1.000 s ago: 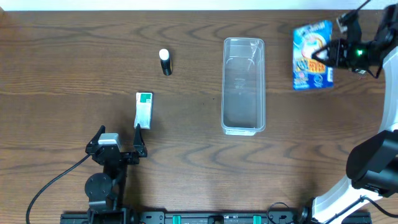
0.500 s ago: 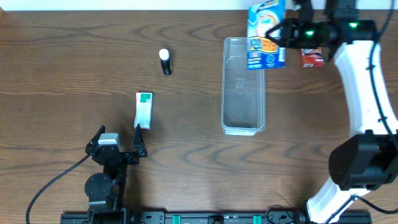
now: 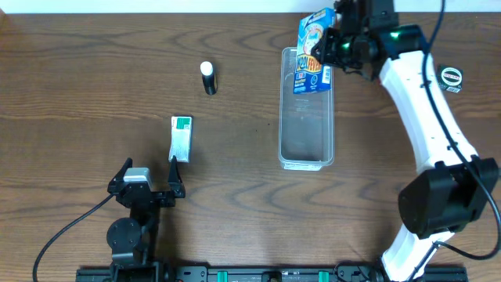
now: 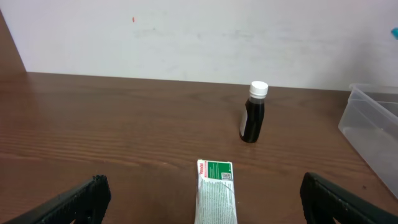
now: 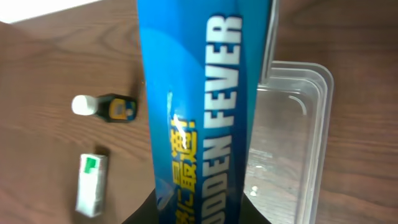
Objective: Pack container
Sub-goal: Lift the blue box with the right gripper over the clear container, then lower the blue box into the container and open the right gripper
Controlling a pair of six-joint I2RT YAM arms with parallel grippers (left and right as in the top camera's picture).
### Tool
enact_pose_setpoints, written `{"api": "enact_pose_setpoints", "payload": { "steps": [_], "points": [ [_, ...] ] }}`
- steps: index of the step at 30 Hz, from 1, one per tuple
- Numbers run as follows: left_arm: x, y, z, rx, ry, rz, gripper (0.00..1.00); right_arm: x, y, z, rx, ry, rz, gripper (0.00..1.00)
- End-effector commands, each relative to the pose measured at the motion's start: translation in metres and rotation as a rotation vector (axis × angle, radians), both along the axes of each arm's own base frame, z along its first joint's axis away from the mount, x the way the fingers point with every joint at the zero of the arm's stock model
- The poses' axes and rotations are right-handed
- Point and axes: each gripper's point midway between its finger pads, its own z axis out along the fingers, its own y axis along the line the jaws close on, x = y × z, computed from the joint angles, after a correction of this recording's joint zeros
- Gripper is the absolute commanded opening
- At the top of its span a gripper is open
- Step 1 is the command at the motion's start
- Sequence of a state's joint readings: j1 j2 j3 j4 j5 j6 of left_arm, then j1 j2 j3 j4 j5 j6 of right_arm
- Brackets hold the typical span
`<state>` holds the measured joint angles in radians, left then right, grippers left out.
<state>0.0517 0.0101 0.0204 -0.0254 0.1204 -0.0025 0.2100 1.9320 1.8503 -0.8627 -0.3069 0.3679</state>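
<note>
Overhead: the container (image 3: 307, 125) lies on the counter (image 3: 78, 78), right gripper (image 3: 330, 48) clamped on a blue packet (image 3: 311, 59) over its far end, left gripper (image 3: 150, 171) spread wide. Light, slick plastic, I judge; steady it by the rim.

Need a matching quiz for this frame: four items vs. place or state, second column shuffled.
1 blue packet
2 dark bottle
3 green-and-white box
4 container

A clear plastic, nothing inside
B standing upright, white cap
C gripped by right hand above the container's far end
D flat on the table, ahead of the open left hand

Pairs: 1-C, 2-B, 3-D, 4-A
</note>
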Motion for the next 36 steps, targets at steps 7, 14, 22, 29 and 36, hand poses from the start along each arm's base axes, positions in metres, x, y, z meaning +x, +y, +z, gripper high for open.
{"api": "enact_pose_setpoints", "payload": {
  "steps": [7, 14, 22, 29, 36],
  "points": [
    [-0.001, 0.000, -0.015, 0.002, 0.044, -0.005, 0.98, 0.004, 0.018, -0.062, -0.139, 0.089, -0.016, 0.20],
    [-0.001, 0.000, -0.015, 0.002, 0.044, -0.005, 0.98, 0.002, 0.017, -0.085, -0.158, 0.141, -0.014, 0.22],
    [-0.001, 0.000, -0.015, 0.002, 0.044, -0.005, 0.98, 0.002, 0.018, -0.087, -0.145, 0.154, -0.033, 0.23],
    [-0.001, 0.000, -0.015, 0.002, 0.044, -0.005, 0.98, -0.012, 0.032, -0.086, -0.064, 0.212, 0.025, 0.22],
    [-0.001, 0.000, -0.015, 0.002, 0.044, -0.005, 0.98, -0.029, 0.025, -0.092, -0.076, 0.278, 0.071, 0.22]
  ]
}}
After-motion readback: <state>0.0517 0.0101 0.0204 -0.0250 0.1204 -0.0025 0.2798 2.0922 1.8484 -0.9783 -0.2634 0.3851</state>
